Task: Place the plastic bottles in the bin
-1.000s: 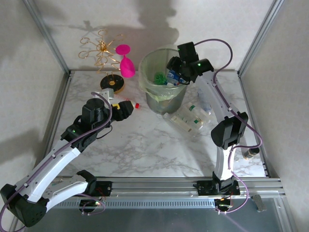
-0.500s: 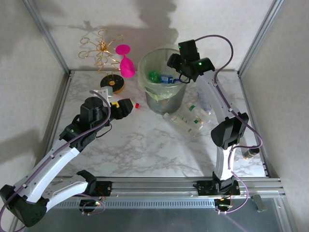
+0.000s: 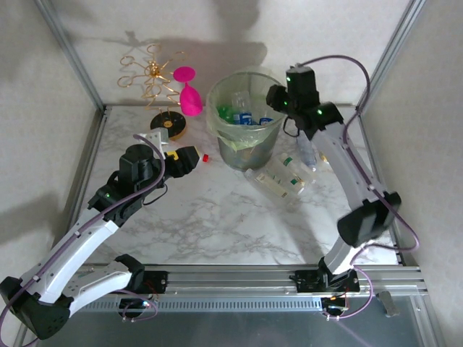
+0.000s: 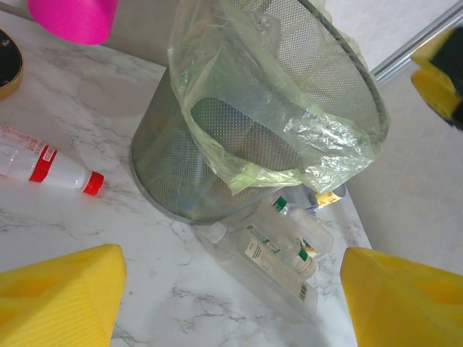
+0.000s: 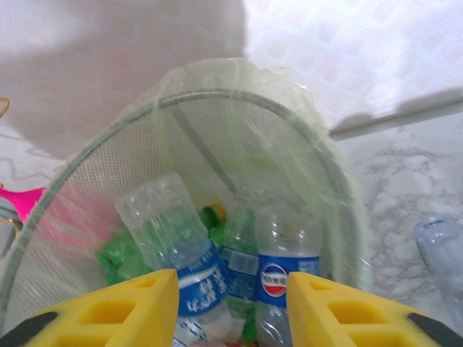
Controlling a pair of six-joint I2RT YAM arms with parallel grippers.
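Observation:
The bin [image 3: 215, 108] stands at the back of the table, holding several plastic bottles [image 3: 242, 117]. My right gripper [image 3: 278, 101] hovers open over its right rim. In the right wrist view the open right gripper [image 5: 231, 303] looks down into the bin [image 5: 217, 94] at a blue-labelled bottle [image 5: 192, 267] and a Pepsi bottle [image 5: 282, 278]. Clear bottles [image 3: 278, 179] lie against the bin's front right. My left gripper [image 3: 189, 160] is open, raised, left of the bin. The left gripper [image 4: 231, 289] frames the clear bottles [image 4: 275, 260]; a red-capped bottle [image 4: 43, 163] lies ahead to its left.
A pink goblet [image 3: 189, 97] and a gold wire stand [image 3: 152, 72] on a round black base [image 3: 170, 124] stand left of the bin. Another clear bottle [image 3: 305, 152] lies right of the bin. Metal frame posts and walls close in the table's sides.
My right gripper held a blue-labelled bottle over the bin, let it drop in, and has drawn back to the right. The left gripper edged slightly up over the red-capped bottle.

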